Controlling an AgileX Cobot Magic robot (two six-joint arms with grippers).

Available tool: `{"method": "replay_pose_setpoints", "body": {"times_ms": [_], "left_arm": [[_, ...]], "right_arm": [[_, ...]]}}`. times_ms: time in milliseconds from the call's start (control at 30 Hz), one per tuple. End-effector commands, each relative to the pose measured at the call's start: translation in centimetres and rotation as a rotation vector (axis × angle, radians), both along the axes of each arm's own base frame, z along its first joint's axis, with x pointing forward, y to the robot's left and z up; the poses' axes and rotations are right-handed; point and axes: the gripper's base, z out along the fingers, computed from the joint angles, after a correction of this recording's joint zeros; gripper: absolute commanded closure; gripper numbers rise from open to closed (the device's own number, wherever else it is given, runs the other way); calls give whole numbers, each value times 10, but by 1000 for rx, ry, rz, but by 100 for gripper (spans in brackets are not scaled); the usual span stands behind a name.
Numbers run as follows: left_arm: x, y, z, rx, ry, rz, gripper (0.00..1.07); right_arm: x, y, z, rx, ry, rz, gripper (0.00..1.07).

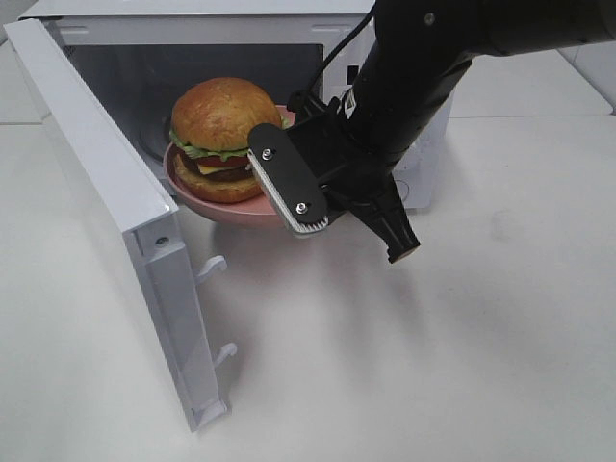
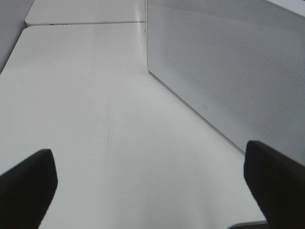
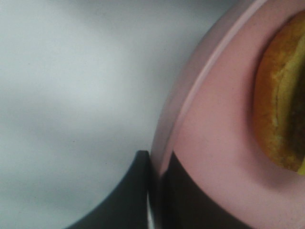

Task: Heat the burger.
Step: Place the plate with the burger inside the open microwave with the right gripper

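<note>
White table (image 1: 462, 366) spreads under everything. Our right gripper (image 1: 289, 197) is clamped tight on the near rim of the plate (image 1: 217, 207). The burger (image 1: 223, 135) sits just beyond the fingers, at the mouth of the microwave (image 1: 428, 154). We judge the step to be sliding the plate in, so we should keep it level and push straight, lest the tall burger tip. The open door (image 1: 96, 164) stands left of the gripper, and the cavity's right frame crowds the wrist, so room is tight. Farther off, our left gripper (image 2: 151, 183) hangs wide open and empty, over table beside the door.
</note>
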Motion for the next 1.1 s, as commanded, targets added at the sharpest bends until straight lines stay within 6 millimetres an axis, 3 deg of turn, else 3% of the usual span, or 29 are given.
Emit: {"method": "replay_pose_setpoints", "body": {"times_ms": [33,1100], "left_arm": [[-2,0,0,-6,-21,-1,7],[-2,0,0,-6,-21,-1,7]], "right_arm": [[9,7,11,51,-70,4,107],[73,54,-6,70,-79,-107,107]]}}
